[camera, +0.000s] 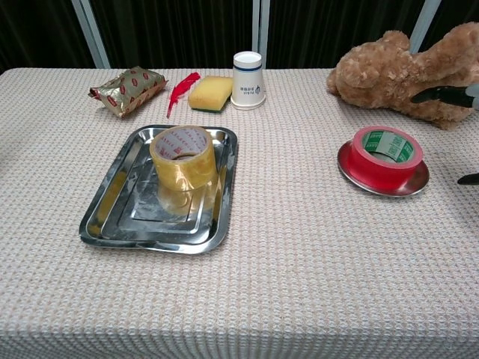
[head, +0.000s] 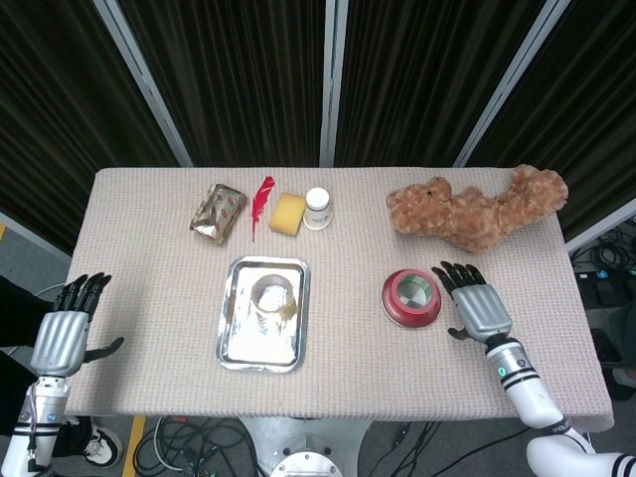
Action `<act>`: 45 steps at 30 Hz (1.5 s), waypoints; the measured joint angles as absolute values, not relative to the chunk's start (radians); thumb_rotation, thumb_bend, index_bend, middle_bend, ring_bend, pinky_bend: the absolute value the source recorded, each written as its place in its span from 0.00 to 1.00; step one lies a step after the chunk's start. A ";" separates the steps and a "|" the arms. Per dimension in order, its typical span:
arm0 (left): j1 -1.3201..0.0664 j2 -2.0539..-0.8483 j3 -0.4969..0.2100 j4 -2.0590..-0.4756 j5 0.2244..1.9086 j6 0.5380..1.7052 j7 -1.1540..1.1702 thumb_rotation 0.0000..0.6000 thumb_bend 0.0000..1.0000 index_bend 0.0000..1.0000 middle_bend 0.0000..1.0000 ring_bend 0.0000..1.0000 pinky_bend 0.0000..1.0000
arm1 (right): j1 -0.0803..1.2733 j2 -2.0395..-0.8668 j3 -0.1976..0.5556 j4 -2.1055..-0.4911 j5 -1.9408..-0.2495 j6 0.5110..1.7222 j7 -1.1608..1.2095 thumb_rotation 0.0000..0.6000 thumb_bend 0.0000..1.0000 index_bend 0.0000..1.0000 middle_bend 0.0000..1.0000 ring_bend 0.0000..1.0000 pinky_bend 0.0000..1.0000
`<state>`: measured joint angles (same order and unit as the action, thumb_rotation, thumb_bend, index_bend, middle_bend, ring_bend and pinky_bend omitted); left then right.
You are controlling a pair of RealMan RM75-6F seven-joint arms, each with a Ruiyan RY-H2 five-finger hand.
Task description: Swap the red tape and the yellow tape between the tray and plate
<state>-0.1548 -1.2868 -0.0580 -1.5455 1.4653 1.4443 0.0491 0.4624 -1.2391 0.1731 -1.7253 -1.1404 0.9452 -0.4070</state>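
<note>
We take the step in hand to be the first pickup: the right hand [head: 478, 304] is to grasp the red roll of tape [head: 412, 294], which lies flat on the small round metal plate [camera: 416, 182] at the 3 o'clock side of the beige woven desk [head: 159, 298]. The hand hovers just beside the plate at its 3 o'clock edge, fingers spread wide and holding nothing; in the chest view only dark fingertips show at the frame edge. We recommend bringing the hand over the roll from above, setting the thumb against one outer wall and the fingers on the opposite wall or into the core, then closing firmly before lifting straight up so the shallow plate does not slide or tip. We keep clear of the brown plush bear [head: 475, 209] lying at 12 o'clock of the plate. The yellow translucent roll of tape [head: 274, 295] rests in the rectangular steel tray [head: 238, 348] near desk centre, untouched. The left hand [head: 62, 333] hangs off the desk's 9 o'clock edge, fingers apart and empty, available for the yellow roll.
</note>
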 measured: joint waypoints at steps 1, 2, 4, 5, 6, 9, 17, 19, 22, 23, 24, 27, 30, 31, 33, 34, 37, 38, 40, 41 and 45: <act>-0.154 -1.288 -0.058 -1.543 1.464 1.444 0.045 1.00 0.11 0.09 0.07 0.00 0.10 | 0.477 -1.246 0.176 -1.723 -1.122 0.934 -0.421 1.00 0.06 0.00 0.00 0.00 0.00; -0.154 -1.289 -0.058 -1.540 1.464 1.443 0.042 1.00 0.11 0.09 0.07 0.00 0.10 | 0.497 -1.256 0.179 -1.718 -1.098 0.919 -0.439 1.00 0.06 0.00 0.00 0.00 0.00; -0.154 -1.291 -0.057 -1.537 1.464 1.442 0.037 1.00 0.11 0.09 0.07 0.00 0.10 | 0.526 -1.272 0.182 -1.709 -1.064 0.899 -0.462 1.00 0.06 0.00 0.00 0.00 0.00; -0.154 -1.291 -0.056 -1.537 1.465 1.442 0.036 1.00 0.11 0.09 0.07 0.00 0.10 | 0.543 -1.283 0.183 -1.702 -1.042 0.888 -0.476 1.00 0.06 0.00 0.00 0.00 0.00; -0.154 -1.291 -0.056 -1.536 1.466 1.442 0.035 1.00 0.11 0.09 0.07 0.00 0.10 | 0.555 -1.290 0.183 -1.697 -1.027 0.882 -0.487 1.00 0.06 0.00 0.00 0.00 0.00; -0.153 -1.290 -0.056 -1.535 1.467 1.442 0.030 1.00 0.11 0.09 0.07 0.00 0.10 | 0.584 -1.311 0.182 -1.686 -0.973 0.873 -0.522 1.00 0.06 0.00 0.00 0.00 0.00; -0.150 -1.290 -0.055 -1.531 1.462 1.440 0.031 1.00 0.11 0.09 0.07 0.00 0.10 | 0.657 -1.358 0.169 -1.655 -0.877 0.874 -0.579 1.00 0.07 0.00 0.01 0.00 0.00; -0.150 -1.290 -0.055 -1.532 1.460 1.439 0.035 1.00 0.11 0.09 0.07 0.00 0.10 | 0.669 -1.363 0.163 -1.649 -0.863 0.874 -0.587 1.00 0.09 0.00 0.05 0.00 0.00; -0.148 -1.291 -0.054 -1.532 1.461 1.443 0.039 1.00 0.11 0.09 0.07 0.00 0.10 | 0.684 -1.374 0.153 -1.639 -0.844 0.884 -0.601 1.00 0.11 0.00 0.11 0.00 0.00; -0.147 -1.291 -0.055 -1.532 1.461 1.443 0.039 1.00 0.11 0.09 0.07 0.00 0.10 | 0.687 -1.378 0.148 -1.636 -0.837 0.887 -0.605 1.00 0.12 0.00 0.12 0.01 0.00; -0.147 -1.291 -0.055 -1.531 1.460 1.443 0.039 1.00 0.11 0.09 0.07 0.00 0.10 | 0.690 -1.380 0.144 -1.634 -0.832 0.889 -0.609 1.00 0.12 0.00 0.14 0.03 0.00; -0.147 -1.291 -0.055 -1.530 1.459 1.441 0.039 1.00 0.11 0.09 0.07 0.00 0.10 | 0.698 -1.390 0.132 -1.628 -0.822 0.899 -0.615 1.00 0.15 0.00 0.19 0.09 0.04; -0.147 -1.289 -0.055 -1.534 1.461 1.443 0.039 1.00 0.11 0.09 0.07 0.00 0.10 | 0.698 -1.397 0.128 -1.625 -0.832 0.919 -0.609 1.00 0.17 0.08 0.23 0.16 0.08; -0.147 -1.288 -0.055 -1.535 1.462 1.443 0.039 1.00 0.11 0.09 0.07 0.00 0.10 | 0.697 -1.399 0.127 -1.625 -0.840 0.927 -0.606 1.00 0.18 0.12 0.25 0.18 0.09; -0.147 -1.287 -0.055 -1.536 1.462 1.443 0.038 1.00 0.11 0.09 0.07 0.00 0.10 | 0.694 -1.402 0.124 -1.625 -0.861 0.947 -0.596 1.00 0.19 0.17 0.28 0.21 0.10; -0.146 -1.287 -0.055 -1.536 1.462 1.444 0.037 1.00 0.11 0.09 0.07 0.00 0.10 | 0.692 -1.402 0.123 -1.626 -0.870 0.955 -0.590 1.00 0.20 0.18 0.29 0.21 0.11; -0.145 -1.287 -0.055 -1.536 1.463 1.445 0.036 1.00 0.11 0.09 0.07 0.00 0.10 | 0.687 -1.390 0.125 -1.641 -0.896 0.974 -0.566 1.00 0.20 0.19 0.29 0.22 0.11; -0.145 -1.287 -0.055 -1.536 1.463 1.446 0.036 1.00 0.11 0.09 0.07 0.00 0.10 | 0.685 -1.382 0.127 -1.652 -0.906 0.980 -0.558 1.00 0.20 0.19 0.29 0.22 0.11; -0.144 -1.287 -0.056 -1.537 1.463 1.447 0.034 1.00 0.11 0.09 0.07 0.00 0.10 | 0.681 -1.369 0.130 -1.672 -0.927 0.993 -0.549 1.00 0.20 0.19 0.29 0.22 0.11; -0.144 -1.286 -0.056 -1.537 1.463 1.448 0.033 1.00 0.11 0.09 0.07 0.00 0.10 | 0.679 -1.360 0.132 -1.689 -0.942 1.003 -0.543 1.00 0.20 0.19 0.29 0.22 0.11; -0.143 -1.285 -0.058 -1.538 1.463 1.450 0.032 1.00 0.11 0.09 0.07 0.00 0.10 | 0.672 -1.329 0.137 -1.756 -1.004 1.031 -0.524 1.00 0.20 0.19 0.29 0.22 0.11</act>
